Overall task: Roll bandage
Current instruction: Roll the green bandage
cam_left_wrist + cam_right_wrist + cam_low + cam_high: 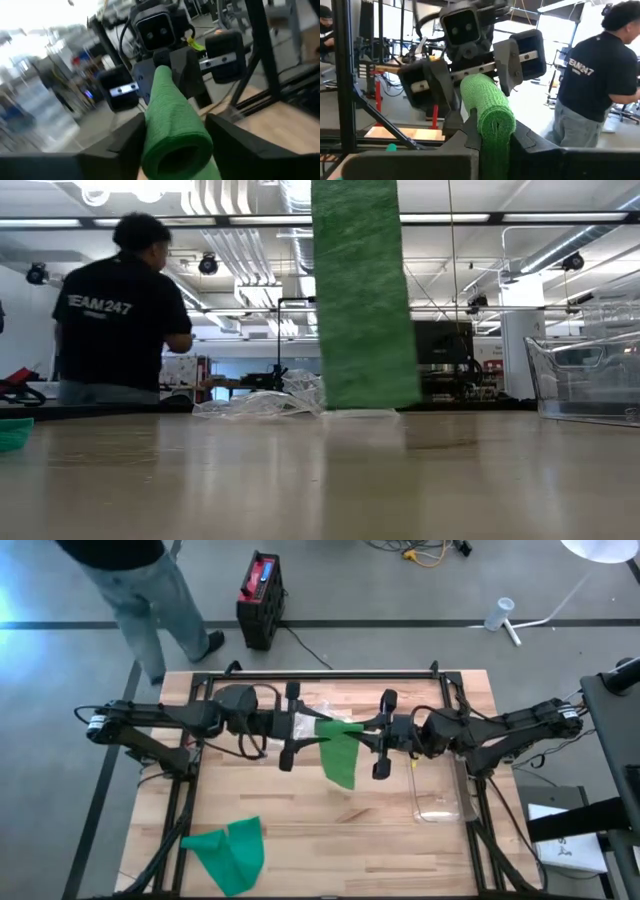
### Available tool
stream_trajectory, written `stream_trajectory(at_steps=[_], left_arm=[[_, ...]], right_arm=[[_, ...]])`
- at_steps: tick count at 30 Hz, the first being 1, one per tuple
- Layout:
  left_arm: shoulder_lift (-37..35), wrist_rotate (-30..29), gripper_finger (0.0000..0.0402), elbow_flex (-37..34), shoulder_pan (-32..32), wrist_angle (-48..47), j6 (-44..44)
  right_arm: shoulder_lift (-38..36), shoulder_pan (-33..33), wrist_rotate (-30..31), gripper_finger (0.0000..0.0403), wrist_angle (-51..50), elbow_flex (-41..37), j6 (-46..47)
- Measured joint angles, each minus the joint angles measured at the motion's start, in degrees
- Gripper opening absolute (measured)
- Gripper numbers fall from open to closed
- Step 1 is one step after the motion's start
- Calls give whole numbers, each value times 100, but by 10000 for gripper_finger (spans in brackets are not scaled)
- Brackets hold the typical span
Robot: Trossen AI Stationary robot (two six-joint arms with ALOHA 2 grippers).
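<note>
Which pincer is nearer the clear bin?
Right. The right pincer is high above the table, left of the clear bin, holding the green bandage roll; the left pincer sits farther across the table.

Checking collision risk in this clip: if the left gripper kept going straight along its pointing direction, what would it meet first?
The rolled green bandage lying between its fingers, and straight behind it the right gripper, which faces it head-on and is shut on the roll's far end. How far apart they are is unclear.

Green bandage (338,745) — partly rolled, textured crepe, roll end horizontal above the table's middle, loose tail hanging straight down toward the wood. Second green bandage (228,852) — unrolled, crumpled flat on the table at about 7 o'clock.
</note>
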Motion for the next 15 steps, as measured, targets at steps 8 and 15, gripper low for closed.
stream_trajectory(at_steps=[8,15], left_arm=[[11,112,254,422,66,-477,-1175],[22,196,240,484,171,-692,-1361]], right_arm=[[-1,0,-145,29,10,0,-218],[2,0,-151,27,272,0,-276]])
